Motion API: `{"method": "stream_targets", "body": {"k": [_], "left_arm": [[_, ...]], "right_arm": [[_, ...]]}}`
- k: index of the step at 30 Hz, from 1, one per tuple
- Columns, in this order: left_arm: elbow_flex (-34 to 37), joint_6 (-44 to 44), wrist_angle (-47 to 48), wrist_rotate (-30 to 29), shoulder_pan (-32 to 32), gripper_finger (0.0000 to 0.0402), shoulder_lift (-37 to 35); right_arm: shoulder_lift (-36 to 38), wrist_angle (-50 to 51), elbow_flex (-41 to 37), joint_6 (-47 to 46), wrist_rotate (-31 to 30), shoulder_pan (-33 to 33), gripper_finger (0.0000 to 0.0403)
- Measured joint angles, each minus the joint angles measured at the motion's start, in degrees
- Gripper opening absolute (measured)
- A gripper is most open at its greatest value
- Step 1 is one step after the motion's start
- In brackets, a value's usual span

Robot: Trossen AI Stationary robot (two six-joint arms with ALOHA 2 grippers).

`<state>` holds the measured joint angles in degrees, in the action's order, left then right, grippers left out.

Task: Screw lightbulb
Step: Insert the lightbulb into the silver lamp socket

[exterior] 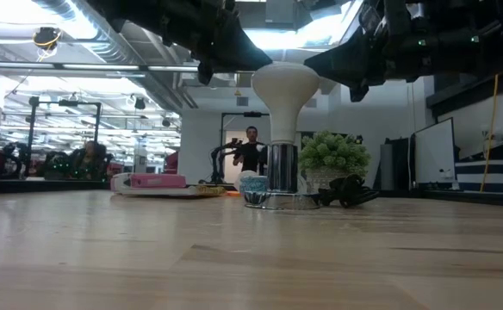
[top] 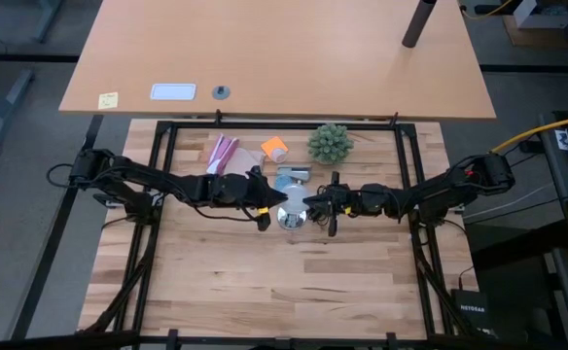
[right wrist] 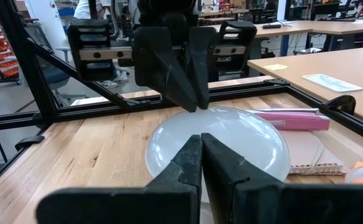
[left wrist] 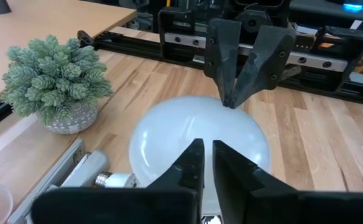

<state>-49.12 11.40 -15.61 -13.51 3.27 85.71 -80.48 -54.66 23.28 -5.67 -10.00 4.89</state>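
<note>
Lightbulb point(exterior: 283, 86), a frosted white globe with a narrower neck, stands upright in the shiny silver round socket base point(exterior: 281, 182) at the centre of the low view, on the pale wooden slatted table point(top: 265, 282). In the high view it sits just below the middle of the frame, between the two dark arms that reach in from the left and right edges.

Left gripper point(left wrist: 207, 152) is over the near side of the globe, its two dark fingers point(left wrist: 188, 163) drawn almost together with only a thin slit between them; they hold nothing, and whether the tips touch the glass I cannot tell. Right gripper point(right wrist: 201, 146) faces it from the opposite side of the bulb, fingers likewise nearly closed and empty.

Green spiky ball plant in a small grey pot point(top: 330, 144) stands above and right of the bulb in the high view, with a flat pink box point(top: 222, 153) and a small orange item point(top: 275, 149) to its left.
</note>
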Motion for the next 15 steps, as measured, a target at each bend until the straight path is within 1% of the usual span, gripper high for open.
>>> {"method": "stream_targets", "body": {"k": [4, 9, 15], "left_arm": [[-0.02, 0.0, -0.03, 0.02, 0.0, 0.0011, 0.0], [-0.02, -0.02, -0.02, 0.02, 0.0, 0.0005, 0.0], [-0.02, -0.02, 0.04, -0.01, 0.0, 0.0005, 0.0]], "right_arm": [[-0.03, -0.5, -0.01, 0.02, -0.8, -0.02, 0.0017], [-0.03, -0.71, -0.02, 0.02, -5.53, -0.02, 0.0017], [1.02, -0.63, -0.03, 0.06, -9.37, -0.02, 0.0017]]}}
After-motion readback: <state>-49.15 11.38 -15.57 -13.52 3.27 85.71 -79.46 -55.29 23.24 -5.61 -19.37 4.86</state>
